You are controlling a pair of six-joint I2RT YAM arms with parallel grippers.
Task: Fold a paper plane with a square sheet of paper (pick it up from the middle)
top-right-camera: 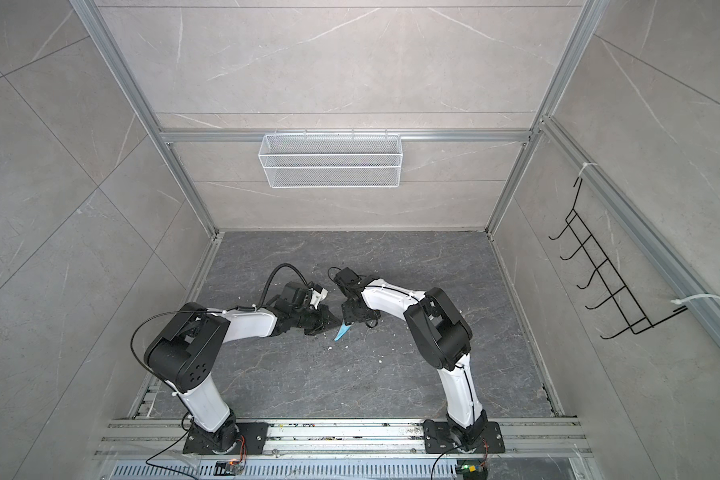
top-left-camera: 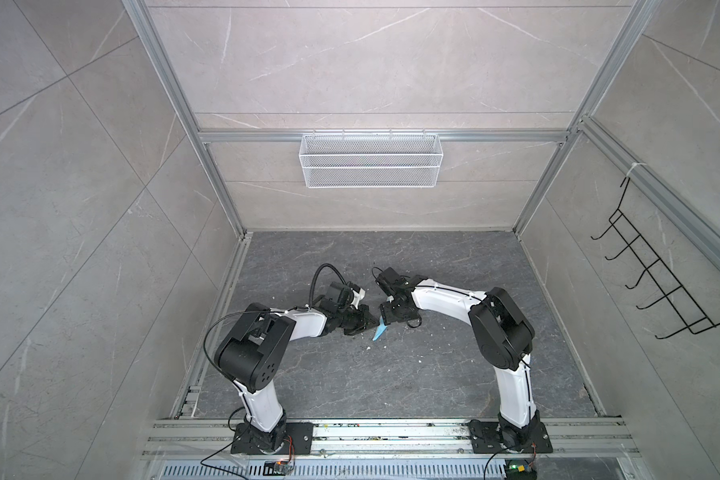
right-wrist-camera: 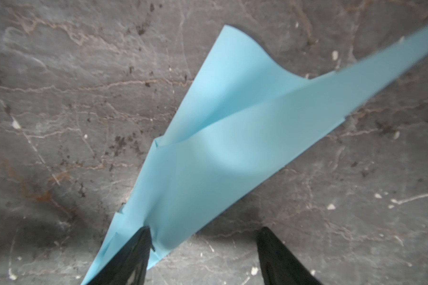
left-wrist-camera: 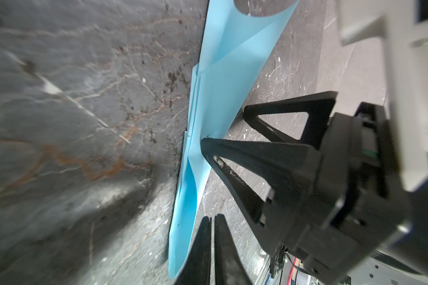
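Item: paper plane point(top-left-camera: 380, 333), part-folded; lies on table point(right-wrist-camera: 59, 98) between grippers. Left gripper point(left-wrist-camera: 211, 237): closed together beside paper edge. Right gripper point(right-wrist-camera: 205, 230): spread, one finger point(right-wrist-camera: 139, 249) pressing paper. Risk: skews crease or tears if dragged sideways.

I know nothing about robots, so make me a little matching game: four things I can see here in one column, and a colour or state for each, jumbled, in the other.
Things
A. paper plane
B. left gripper
C. right gripper
D. wire basket

Colour or state
1. white, hung on the back wall
2. jaws standing apart
3. light blue, creased into folds
4. jaws closed together

Pairs: A-3, B-4, C-2, D-1
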